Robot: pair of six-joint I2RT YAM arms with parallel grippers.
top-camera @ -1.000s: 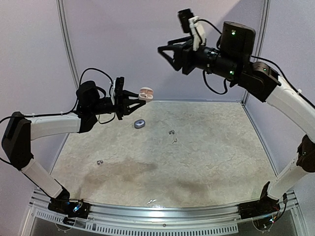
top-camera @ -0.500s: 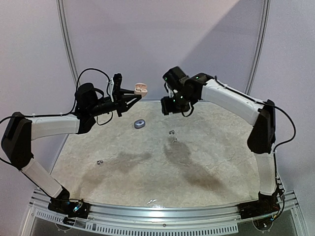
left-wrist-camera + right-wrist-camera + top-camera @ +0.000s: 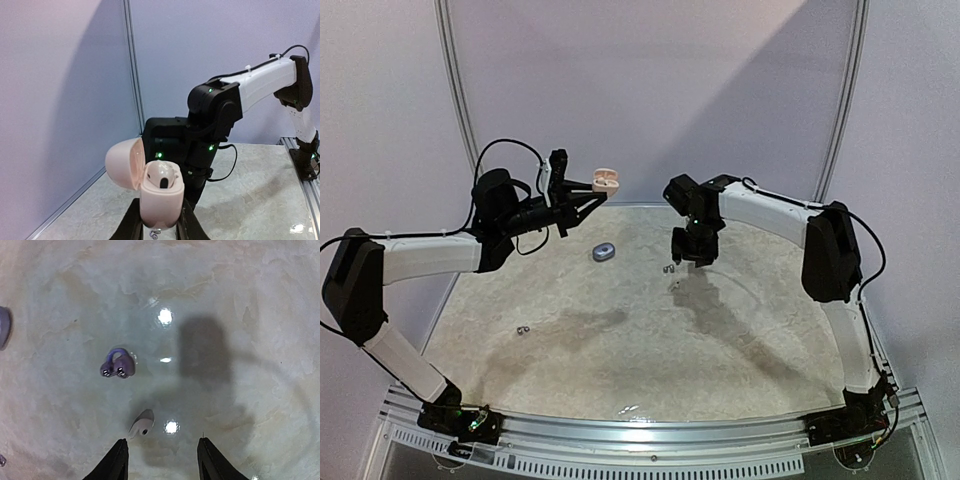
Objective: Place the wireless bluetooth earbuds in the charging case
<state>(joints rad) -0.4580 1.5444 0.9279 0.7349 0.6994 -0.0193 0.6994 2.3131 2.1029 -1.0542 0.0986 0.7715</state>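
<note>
A small whitish earbud (image 3: 141, 424) is lying on the mottled beige tabletop (image 3: 260, 340), its long axis slanting diagonally in the right wrist view. It is sitting just ahead of the right gripper (image 3: 164, 460), whose jaws are standing partly apart, gripping nothing. A dark purplish-grey earbud (image 3: 118, 367) is lying nearby. The left gripper (image 3: 159, 227) is clamping an upright pale pink charging case (image 3: 160, 197) in the air, lid open, with a white earbud (image 3: 161, 175) sitting inside.

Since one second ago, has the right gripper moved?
Yes. The right gripper dropped from high above to a little above the table, right of the grey case.
</note>
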